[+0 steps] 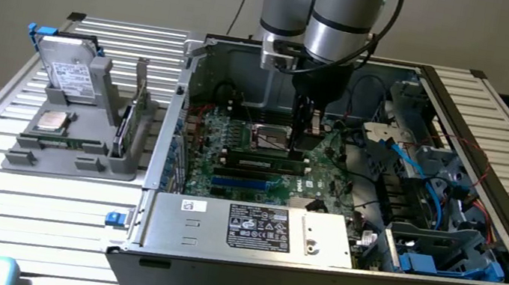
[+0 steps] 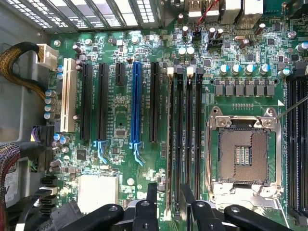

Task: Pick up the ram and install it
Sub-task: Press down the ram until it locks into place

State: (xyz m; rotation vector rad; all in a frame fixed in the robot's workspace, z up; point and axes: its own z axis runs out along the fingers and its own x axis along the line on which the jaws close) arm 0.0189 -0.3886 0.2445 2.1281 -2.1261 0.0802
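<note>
The ram (image 1: 266, 164), a narrow green stick with black chips, stands lengthwise among the long memory slots on the motherboard (image 1: 234, 139) inside the open computer case. My gripper (image 1: 304, 146) hangs just above and behind the ram's end on the exterior view's right, next to the CPU socket (image 1: 270, 141). In the wrist view its two black fingers (image 2: 151, 197) stand apart on either side of the ram's line (image 2: 179, 144), with nothing held between them. The empty CPU socket (image 2: 243, 154) lies beside the slots.
The case walls (image 1: 180, 101) enclose the board; cables and drive cages (image 1: 441, 246) crowd the exterior view's right, and the power supply (image 1: 253, 225) sits at the front. A grey holder (image 1: 70, 160) on the slatted table carries a hard drive (image 1: 68, 69), a CPU (image 1: 51, 120) and an upright green card (image 1: 139, 106).
</note>
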